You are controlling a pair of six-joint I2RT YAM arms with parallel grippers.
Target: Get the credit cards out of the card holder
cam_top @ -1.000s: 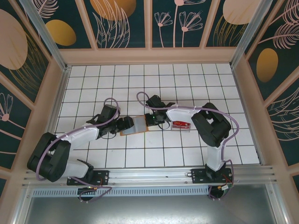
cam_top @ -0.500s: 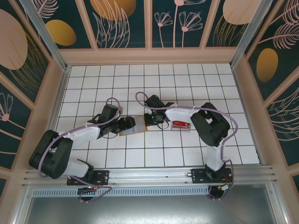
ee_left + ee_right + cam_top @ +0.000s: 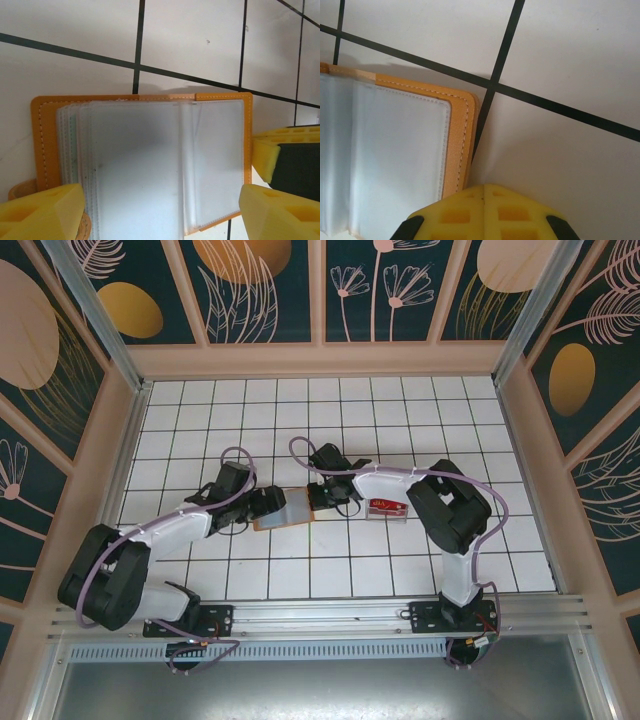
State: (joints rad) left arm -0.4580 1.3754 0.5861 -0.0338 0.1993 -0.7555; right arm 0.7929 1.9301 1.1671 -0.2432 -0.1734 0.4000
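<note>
The card holder (image 3: pixel 285 511) lies open on the tiled table, tan-orange with frosted clear pockets (image 3: pixel 150 165). I cannot make out the credit cards through the pockets. My left gripper (image 3: pixel 160 215) is open wide at the holder's left end. One yellow finger (image 3: pixel 42 212) overlaps its left edge and the other stands just past its right edge. My right gripper (image 3: pixel 485 207) is shut with nothing between its fingers, its tip against the holder's right border (image 3: pixel 462 145). From above, the left gripper (image 3: pixel 264 504) and right gripper (image 3: pixel 320 496) flank the holder.
A small clear box (image 3: pixel 387 508) with red contents sits on the table just right of the right gripper. The right gripper's yellow pad (image 3: pixel 265 152) shows close beside the holder in the left wrist view. Wooden walls ring the white tiled table (image 3: pixel 300 420).
The left jaws have widened a little and the left gripper has edged slightly left. The right arm and the holder have hardly moved.
</note>
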